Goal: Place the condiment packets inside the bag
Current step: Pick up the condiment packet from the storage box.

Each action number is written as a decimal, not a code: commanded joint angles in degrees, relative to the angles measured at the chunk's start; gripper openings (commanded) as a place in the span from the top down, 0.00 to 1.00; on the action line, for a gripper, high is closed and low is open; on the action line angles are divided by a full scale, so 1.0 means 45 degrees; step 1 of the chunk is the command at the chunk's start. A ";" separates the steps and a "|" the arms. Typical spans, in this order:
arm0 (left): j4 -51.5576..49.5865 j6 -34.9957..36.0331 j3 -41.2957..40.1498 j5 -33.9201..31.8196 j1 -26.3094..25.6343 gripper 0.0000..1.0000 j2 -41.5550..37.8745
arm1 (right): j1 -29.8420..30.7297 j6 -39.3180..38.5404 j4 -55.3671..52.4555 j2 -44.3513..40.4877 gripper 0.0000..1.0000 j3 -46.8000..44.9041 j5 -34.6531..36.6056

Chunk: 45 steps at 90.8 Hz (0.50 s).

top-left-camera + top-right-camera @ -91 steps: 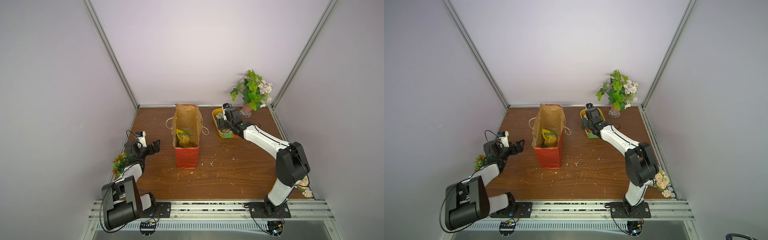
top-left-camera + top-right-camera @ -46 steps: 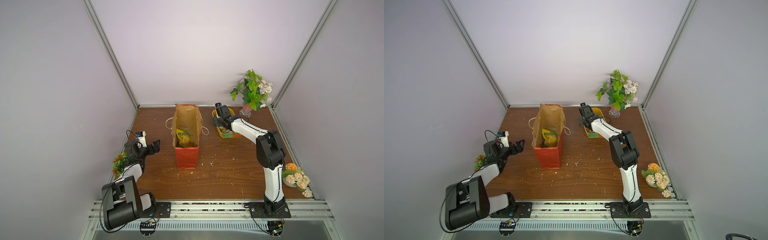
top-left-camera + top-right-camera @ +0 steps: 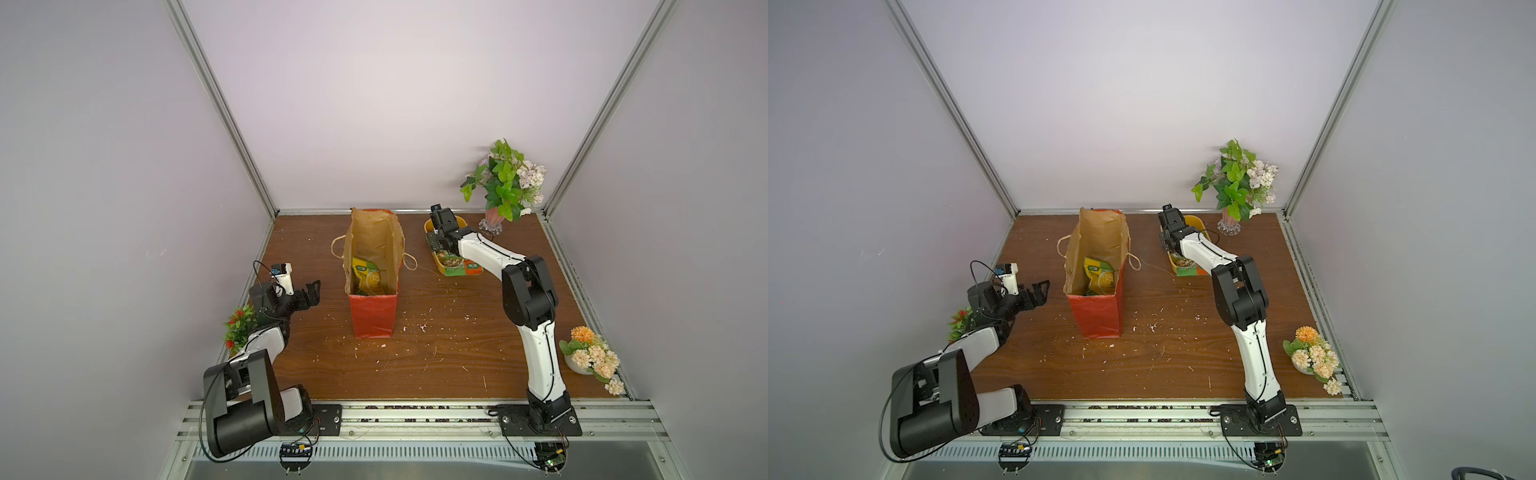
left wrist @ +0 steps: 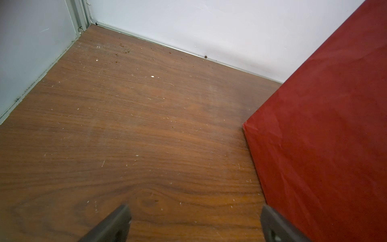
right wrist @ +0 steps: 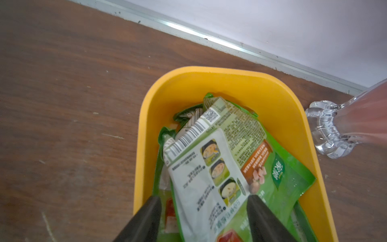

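The right claw (image 5: 203,199) hung over the yellow tub (image 5: 209,83), its fingers spread either side of the topmost of the green condiment packets (image 5: 209,167). A yellow-green packet (image 3: 368,278) lay inside the upright red bag (image 3: 374,316) on the tabletop (image 3: 436,353). The left claw (image 4: 194,207) gaped wide, empty, just beside the bag

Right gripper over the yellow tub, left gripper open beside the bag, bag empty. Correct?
The bag is not empty: both top views show a green-and-yellow packet inside it. The rest holds: right gripper over the yellow tub, left gripper open beside the bag.
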 commanded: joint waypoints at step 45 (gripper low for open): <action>0.0114 0.0087 0.0105 0.0218 0.0194 0.00 0.0019 | -0.0311 0.0137 0.0325 -0.0219 0.62 0.0065 0.0502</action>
